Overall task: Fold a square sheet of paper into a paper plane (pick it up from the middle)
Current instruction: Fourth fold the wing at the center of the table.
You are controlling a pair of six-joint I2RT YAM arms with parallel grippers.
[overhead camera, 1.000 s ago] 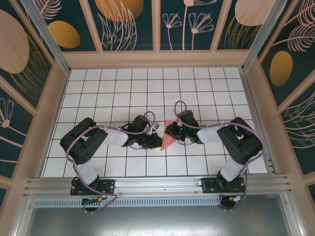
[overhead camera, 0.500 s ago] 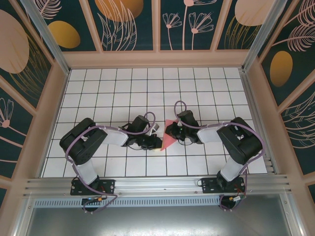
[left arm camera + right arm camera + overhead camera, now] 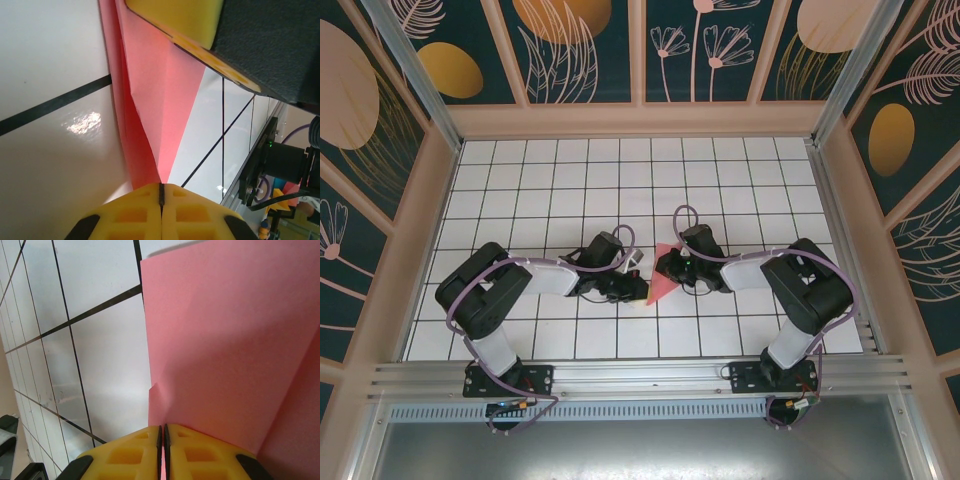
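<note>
The square sheet of paper is a creased salmon-pink wedge lying on the white tiles at mid-table, between both grippers. My left gripper is shut on its narrow lower tip. In the left wrist view the paper runs down into the closed yellow jaws of the left gripper, and the right gripper's yellow finger shows at the top. My right gripper holds the wide upper end. In the right wrist view the right gripper is not quite shut on the folded paper.
The white gridded table stretches away behind the arms, closed in by pink-framed patterned walls. An aluminium rail runs along the near edge. Both arms lie low, elbows out to the sides.
The left jaws have closed fully on the paper's tip, and the left arm's elbow has shifted slightly left. The paper and the right gripper stay where they were.
</note>
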